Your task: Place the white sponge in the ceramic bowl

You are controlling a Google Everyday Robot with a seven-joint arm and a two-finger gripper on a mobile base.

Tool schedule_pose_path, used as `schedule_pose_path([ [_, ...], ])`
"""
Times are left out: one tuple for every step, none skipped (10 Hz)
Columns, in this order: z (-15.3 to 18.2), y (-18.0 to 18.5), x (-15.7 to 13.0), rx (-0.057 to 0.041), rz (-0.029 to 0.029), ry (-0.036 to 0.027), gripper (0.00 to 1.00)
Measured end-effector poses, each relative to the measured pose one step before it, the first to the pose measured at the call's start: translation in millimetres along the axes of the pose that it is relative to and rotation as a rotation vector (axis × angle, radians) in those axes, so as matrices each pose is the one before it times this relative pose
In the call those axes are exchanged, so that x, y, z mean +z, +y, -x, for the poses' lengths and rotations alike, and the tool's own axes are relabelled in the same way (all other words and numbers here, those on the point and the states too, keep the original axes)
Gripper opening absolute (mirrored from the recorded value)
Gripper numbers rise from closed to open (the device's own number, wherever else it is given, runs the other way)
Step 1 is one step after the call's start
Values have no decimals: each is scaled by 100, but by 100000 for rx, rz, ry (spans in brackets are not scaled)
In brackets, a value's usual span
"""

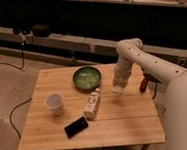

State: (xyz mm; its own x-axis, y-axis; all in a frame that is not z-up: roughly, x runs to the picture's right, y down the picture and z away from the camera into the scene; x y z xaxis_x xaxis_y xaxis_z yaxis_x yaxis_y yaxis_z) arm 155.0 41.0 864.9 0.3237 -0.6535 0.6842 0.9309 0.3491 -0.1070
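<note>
The ceramic bowl (87, 77), glossy green with a pale mottled inside, stands at the back middle of the wooden table (117, 122). My gripper (117, 89) hangs from the white arm that reaches in from the right. It is just right of the bowl and a little above the tabletop. A small off-white block, the white sponge (117, 90), shows at its tip, held off the table. No sponge lies on the tabletop.
A white cup (53, 102) stands at the left. A longer white bottle (92, 103) lies in the middle, in front of the bowl. A black phone (76, 126) lies near the front. A red object (144, 83) is at the table's right edge. Cables run over the floor at the left.
</note>
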Motion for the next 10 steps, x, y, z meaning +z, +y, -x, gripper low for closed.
schedule_pose_path([
  [-1480, -2959, -840, -3685, -2854, 5228, 20],
  [-848, -1887, -553, -2429, -2388, 3629, 20],
  [-1190, -2796, -864, -3632, -4222, 5506, 21],
  [-669, -2347, -389, -2615, -4817, 3463, 27],
  [-737, -1939, -163, -1730, -3973, 3490, 36],
  [-951, -2020, 65, -1998, -4332, 3892, 49],
  [-407, -539, 169, -913, -1612, 1072, 55],
  [-300, -773, 304, -1471, -3278, 5, 67],
  [339, -922, 329, -2445, -3389, -1533, 77],
  [410, -483, 303, -1744, -1336, -1324, 80],
])
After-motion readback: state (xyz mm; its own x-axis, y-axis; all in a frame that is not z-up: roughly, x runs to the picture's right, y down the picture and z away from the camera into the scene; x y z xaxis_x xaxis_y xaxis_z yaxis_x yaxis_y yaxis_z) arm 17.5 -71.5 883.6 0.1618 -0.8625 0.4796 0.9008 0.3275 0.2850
